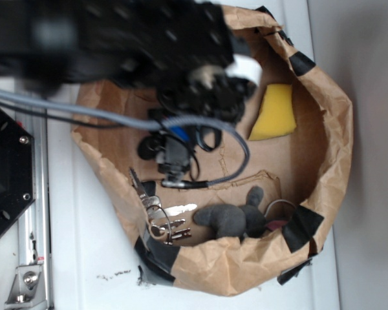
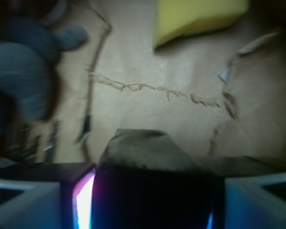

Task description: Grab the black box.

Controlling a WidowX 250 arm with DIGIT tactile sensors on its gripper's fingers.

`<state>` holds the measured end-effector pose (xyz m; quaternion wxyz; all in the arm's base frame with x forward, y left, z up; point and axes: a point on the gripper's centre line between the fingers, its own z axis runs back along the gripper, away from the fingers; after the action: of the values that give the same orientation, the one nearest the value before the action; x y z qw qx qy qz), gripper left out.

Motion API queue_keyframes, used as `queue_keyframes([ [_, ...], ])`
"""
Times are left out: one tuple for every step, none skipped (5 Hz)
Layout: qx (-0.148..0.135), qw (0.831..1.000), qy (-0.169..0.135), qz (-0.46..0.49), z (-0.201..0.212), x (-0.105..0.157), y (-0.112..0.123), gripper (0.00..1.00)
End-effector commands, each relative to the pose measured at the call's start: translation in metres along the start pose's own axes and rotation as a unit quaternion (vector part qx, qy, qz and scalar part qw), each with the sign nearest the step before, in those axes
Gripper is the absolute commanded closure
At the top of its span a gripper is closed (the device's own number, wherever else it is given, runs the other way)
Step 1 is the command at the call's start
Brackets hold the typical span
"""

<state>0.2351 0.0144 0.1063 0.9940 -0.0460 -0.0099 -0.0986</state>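
In the wrist view the black box fills the space between my two pale fingers, its dark glossy face toward the camera and its greyish top edge showing above. My gripper is shut on it, with thin slits of light at both sides. In the exterior view the gripper hangs low inside the brown paper bag, left of centre. There the box cannot be told apart from the dark gripper parts.
A yellow sponge lies at the bag's far right. A grey plush toy and a bunch of keys sit along the near wall. A black machine plate with screws is left of the bag, and a grey cable trails across it.
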Motion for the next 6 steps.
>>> queue_keyframes([
  [0.04,0.997,-0.054,0.03,0.019,0.005,0.0,1.0],
  [0.063,0.993,-0.082,0.048,0.018,0.014,-0.006,1.0],
  [0.058,0.992,-0.09,0.067,0.022,0.031,-0.009,1.0],
  [0.069,0.99,-0.091,0.084,0.019,0.045,-0.005,1.0],
  [0.069,0.988,-0.078,0.112,0.015,0.064,0.011,1.0],
  [0.065,0.989,-0.08,0.105,0.017,0.063,0.009,1.0],
])
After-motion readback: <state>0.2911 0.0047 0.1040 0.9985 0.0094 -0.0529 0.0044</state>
